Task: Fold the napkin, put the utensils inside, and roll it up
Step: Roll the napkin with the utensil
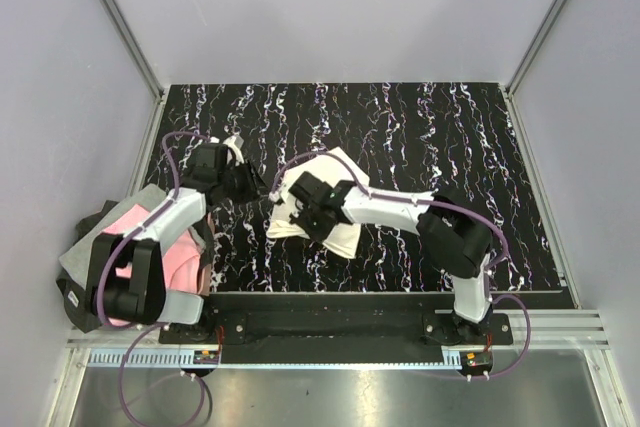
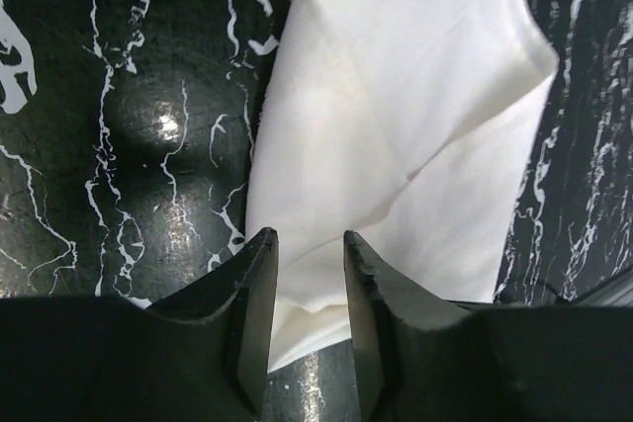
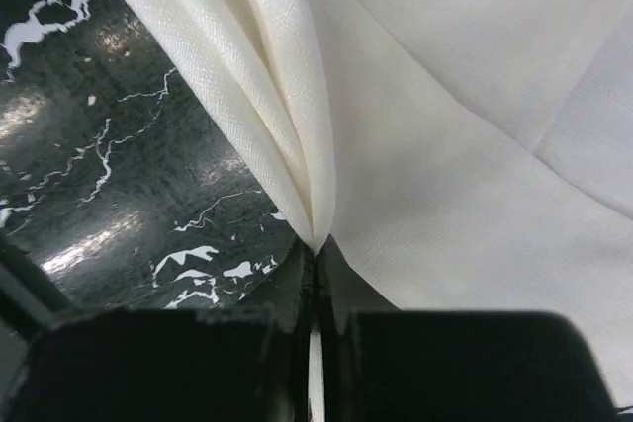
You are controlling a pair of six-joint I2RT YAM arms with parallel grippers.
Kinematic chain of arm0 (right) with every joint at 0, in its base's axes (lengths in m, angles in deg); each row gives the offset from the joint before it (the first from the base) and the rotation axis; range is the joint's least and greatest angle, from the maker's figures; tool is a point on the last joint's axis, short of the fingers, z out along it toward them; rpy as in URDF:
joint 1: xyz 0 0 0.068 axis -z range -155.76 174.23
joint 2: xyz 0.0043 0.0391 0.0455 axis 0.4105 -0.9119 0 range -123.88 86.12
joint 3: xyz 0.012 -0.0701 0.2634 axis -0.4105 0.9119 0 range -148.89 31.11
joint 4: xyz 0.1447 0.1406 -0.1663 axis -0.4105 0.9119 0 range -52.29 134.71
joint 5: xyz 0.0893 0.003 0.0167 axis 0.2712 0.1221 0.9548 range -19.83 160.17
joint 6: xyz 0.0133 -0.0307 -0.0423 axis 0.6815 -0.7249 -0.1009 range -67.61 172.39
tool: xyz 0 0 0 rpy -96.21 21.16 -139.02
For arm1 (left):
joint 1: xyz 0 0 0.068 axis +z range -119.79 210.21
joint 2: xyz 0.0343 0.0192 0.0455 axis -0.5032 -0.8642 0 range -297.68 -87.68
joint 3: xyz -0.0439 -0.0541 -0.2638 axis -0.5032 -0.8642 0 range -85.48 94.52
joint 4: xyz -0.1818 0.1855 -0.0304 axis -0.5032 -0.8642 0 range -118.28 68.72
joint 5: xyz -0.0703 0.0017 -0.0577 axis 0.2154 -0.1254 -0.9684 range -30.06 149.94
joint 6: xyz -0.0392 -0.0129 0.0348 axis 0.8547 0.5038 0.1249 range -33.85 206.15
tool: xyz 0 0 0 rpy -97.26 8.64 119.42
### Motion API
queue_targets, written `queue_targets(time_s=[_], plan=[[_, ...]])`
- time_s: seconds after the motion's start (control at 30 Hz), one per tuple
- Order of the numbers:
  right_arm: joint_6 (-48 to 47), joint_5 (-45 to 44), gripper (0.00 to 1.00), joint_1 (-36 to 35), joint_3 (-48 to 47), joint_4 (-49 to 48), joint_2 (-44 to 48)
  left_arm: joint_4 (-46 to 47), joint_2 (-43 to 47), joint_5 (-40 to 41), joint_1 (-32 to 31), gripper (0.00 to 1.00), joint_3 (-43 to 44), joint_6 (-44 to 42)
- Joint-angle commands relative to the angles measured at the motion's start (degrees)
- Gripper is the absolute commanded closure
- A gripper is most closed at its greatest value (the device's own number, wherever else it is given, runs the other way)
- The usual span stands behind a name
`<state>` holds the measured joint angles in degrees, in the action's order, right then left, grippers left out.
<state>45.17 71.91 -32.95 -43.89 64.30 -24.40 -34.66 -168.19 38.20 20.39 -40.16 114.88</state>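
Clenched tight, the right tool [image 3: 315,256] pinches a raised fold of the cream napkin [image 3: 465,175], which lies on the black marbled worktop [image 1: 420,137], a little left of its middle. Left tool [image 2: 309,249] stands parted and grips nothing, its fingers in the air to the left of the napkin.
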Motion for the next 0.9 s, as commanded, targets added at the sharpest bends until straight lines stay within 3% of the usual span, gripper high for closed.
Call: queue_targets(time_s=[0.0, 0.27, 0.5, 0.6, 0.87], plan=[[4.5, 16.2, 1.00, 4.5, -7.5, 9.8, -2.0, 0.5, 6.1, 2.5, 0.0, 0.64, -2.8, -0.4], [6.8, 37.1, 1.00, 12.0, -14.6, 14.3, -10.8, 2.0, 12.8, 1.3, -0.9, 0.57, -9.4, -0.4], [9.1, 49.2, 1.00, 16.1, -16.8, 14.4, -18.4, 2.3, 16.6, 1.0, -3.1, 0.33, -12.8, -0.2], [9.6, 51.4, 1.00, 17.4, -17.7, 14.3, -20.8, 2.0, 17.5, -0.5, -4.7, 0.29, -14.0, 0.8], [10.3, 52.3, 1.00, 18.6, -18.6, 14.3, -23.3, -0.2, 16.6, -13.9, -7.5, 0.26, -16.7, 4.0]])
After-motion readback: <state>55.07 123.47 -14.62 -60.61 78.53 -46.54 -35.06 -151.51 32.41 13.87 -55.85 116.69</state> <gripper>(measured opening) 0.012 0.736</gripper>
